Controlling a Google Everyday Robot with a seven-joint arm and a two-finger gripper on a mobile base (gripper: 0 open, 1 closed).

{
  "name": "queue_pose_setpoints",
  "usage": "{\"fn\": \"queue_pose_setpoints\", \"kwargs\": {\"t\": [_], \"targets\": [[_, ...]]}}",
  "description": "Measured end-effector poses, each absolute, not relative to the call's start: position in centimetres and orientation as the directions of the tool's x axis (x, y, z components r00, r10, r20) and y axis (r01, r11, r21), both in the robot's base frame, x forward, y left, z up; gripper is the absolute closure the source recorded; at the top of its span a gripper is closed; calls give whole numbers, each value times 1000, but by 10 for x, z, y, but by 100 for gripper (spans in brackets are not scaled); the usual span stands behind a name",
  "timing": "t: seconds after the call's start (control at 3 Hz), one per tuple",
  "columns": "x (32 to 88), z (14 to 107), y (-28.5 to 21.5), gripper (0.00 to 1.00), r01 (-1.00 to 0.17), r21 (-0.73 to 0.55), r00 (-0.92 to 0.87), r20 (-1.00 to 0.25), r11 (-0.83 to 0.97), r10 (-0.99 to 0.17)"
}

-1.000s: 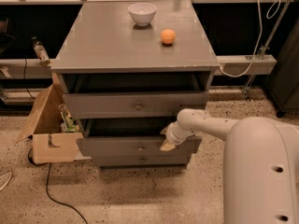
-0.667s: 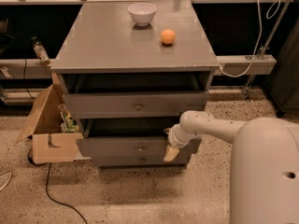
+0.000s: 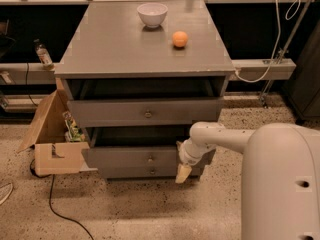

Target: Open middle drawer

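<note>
The grey cabinet [image 3: 145, 49] has three drawers. The middle drawer [image 3: 125, 157] has a wide flat grey front with a small brass knob [image 3: 150, 158]. It stands pulled out a little, with a dark gap above its front. My gripper [image 3: 183, 173] hangs at the end of the white arm [image 3: 215, 136]. It points down in front of the right end of the middle drawer's front, to the right of the knob and slightly below it. The top drawer [image 3: 145, 111] also stands pulled out, and the lowest drawer [image 3: 150, 172] sits under the middle one.
A white bowl [image 3: 152, 14] and an orange [image 3: 180, 39] sit on the cabinet top. An open cardboard box [image 3: 52, 141] stands against the cabinet's left side. A black cable [image 3: 55, 204] lies on the speckled floor. My white body [image 3: 280, 184] fills the lower right.
My gripper has moved a little outward from the right part of the middle drawer's front, at about the same height. The drawers look unchanged.
</note>
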State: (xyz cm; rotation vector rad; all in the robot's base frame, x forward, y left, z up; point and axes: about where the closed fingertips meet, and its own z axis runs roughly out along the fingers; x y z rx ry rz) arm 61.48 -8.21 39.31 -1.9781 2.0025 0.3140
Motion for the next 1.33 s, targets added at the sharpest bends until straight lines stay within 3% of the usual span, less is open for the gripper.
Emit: {"fn": "queue_pose_setpoints", "kwargs": {"t": [1.0,1.33], "targets": [[610,407,-81,88,-999,-42,-1,-362,18,-932],[611,413,-81,100,-999,-42,-1,-362,18,-932]]}}
